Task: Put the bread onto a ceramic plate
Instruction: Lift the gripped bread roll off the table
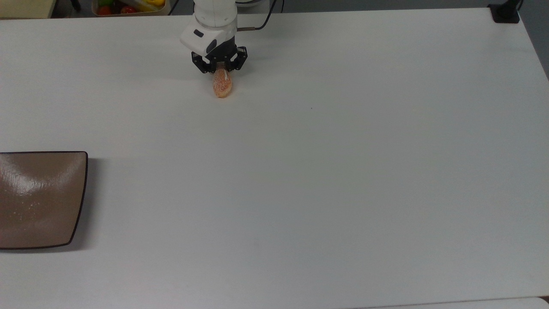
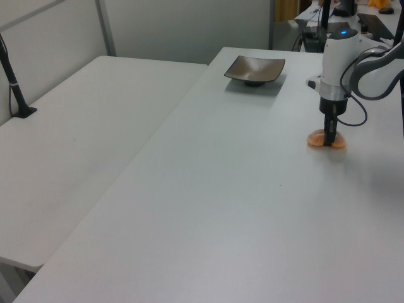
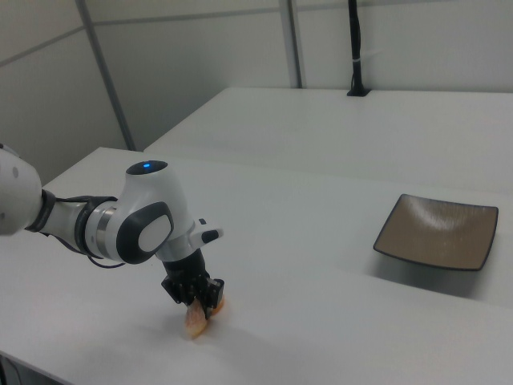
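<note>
The bread, an orange-brown roll with a pale coating, is at the far middle of the white table in the top view. My gripper is shut on its middle, fingers pinching both sides. The roll lies level at the table; I cannot tell whether it touches. It shows either side of the finger in the left view as the bread under the gripper, and in the right view below the gripper. The brown ceramic plate lies bare at the top view's left edge, far from the bread.
A bin of colourful items sits beyond the table's far edge at the top view's upper left. A black post base stands at the table's far right corner. A second white table adjoins on the left view's left.
</note>
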{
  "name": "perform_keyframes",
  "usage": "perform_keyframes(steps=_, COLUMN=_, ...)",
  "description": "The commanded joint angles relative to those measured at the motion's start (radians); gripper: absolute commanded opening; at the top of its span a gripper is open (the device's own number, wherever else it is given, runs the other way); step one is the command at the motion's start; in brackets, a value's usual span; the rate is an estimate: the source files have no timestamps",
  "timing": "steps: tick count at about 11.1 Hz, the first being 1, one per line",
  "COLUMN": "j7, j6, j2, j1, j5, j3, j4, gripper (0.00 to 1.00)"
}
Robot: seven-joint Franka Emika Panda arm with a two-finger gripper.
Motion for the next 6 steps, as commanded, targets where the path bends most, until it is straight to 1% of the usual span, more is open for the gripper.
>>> perform_keyframes(steps=1, j7=0.032, j6=-0.085, j2=-0.021, j1=-0.003, j5=-0.012, j3=-0.003, j4=0.064, gripper=0.00)
perform_keyframes(steps=4, j7=0.023, j6=-0.315, j2=-0.026, j1=-0.014, j5=-0.001, j3=-0.010, j4=0.249, gripper=0.00)
perform_keyframes(steps=6, j7=0.012, j6=-0.419, j2=-0.024, j1=-0.041, j5=0.036, j3=-0.013, j4=0.363, gripper=0.00)
